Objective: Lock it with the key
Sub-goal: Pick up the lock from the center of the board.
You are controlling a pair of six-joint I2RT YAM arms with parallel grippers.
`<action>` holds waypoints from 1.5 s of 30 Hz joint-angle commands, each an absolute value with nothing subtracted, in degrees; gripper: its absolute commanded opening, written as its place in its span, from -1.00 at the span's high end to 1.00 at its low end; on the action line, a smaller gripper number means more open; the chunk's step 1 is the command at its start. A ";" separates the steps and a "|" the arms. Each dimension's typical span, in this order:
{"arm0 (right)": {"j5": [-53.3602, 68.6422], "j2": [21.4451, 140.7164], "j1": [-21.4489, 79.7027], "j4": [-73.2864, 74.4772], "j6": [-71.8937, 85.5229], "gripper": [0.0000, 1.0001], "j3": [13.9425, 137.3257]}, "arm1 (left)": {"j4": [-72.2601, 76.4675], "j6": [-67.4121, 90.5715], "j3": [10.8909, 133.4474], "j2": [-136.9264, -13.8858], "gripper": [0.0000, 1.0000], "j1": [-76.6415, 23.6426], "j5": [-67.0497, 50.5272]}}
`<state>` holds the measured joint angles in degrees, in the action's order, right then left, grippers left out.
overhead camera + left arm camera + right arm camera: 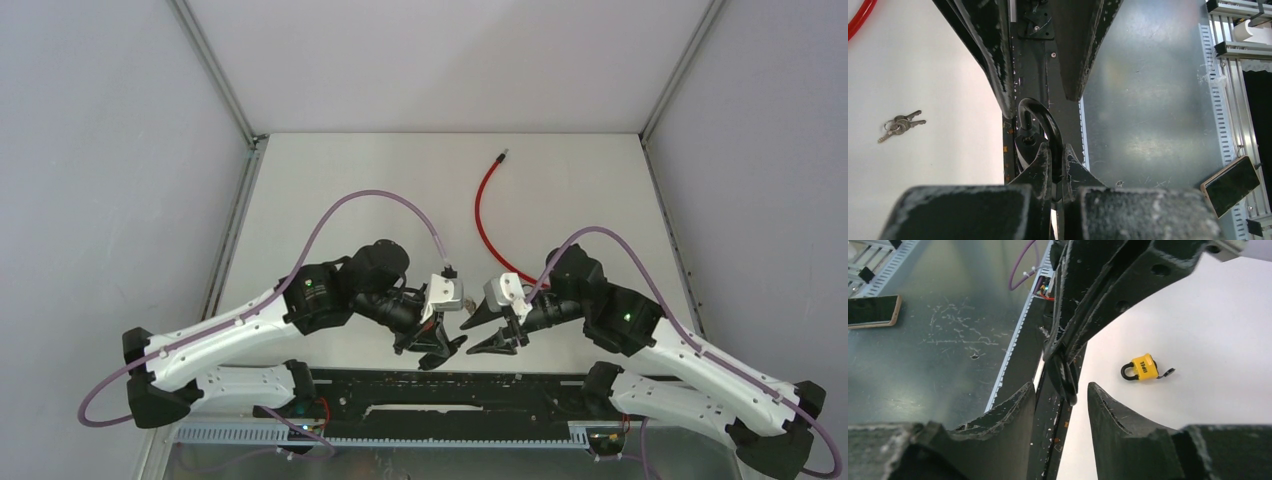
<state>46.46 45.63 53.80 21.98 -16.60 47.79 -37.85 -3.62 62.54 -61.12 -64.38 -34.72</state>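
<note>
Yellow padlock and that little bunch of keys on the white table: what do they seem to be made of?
Yellow padlock: body looks like a matte plastic or painted cover with black print; its black shackle is probably coated metal. Bunch of keys: dull silvery-grey, so most likely bare metal.

A white table (400, 190) bears three loose items: a red cable (479, 196) curving across its far half, a small bunch of keys (898, 125) lying flat, and a yellow padlock (1142, 368) on its side.
</note>
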 commanded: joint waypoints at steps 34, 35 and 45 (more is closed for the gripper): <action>34.88 46.00 61.22 16.67 -17.78 0.94 48.43 | -30.65 -3.29 65.13 -57.84 0.08 -64.60 -30.21; 33.28 45.71 61.20 15.67 -16.20 1.00 48.44 | -30.32 -3.28 64.79 -56.88 -0.13 -64.56 -28.71; 21.43 39.71 58.92 6.82 -3.90 1.00 48.43 | -14.74 1.17 54.29 -43.52 -0.99 -64.51 -12.83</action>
<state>26.92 43.94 59.75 19.22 -10.61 46.98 -25.10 -1.96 59.31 -47.29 -64.49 -19.79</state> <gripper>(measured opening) 0.105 0.989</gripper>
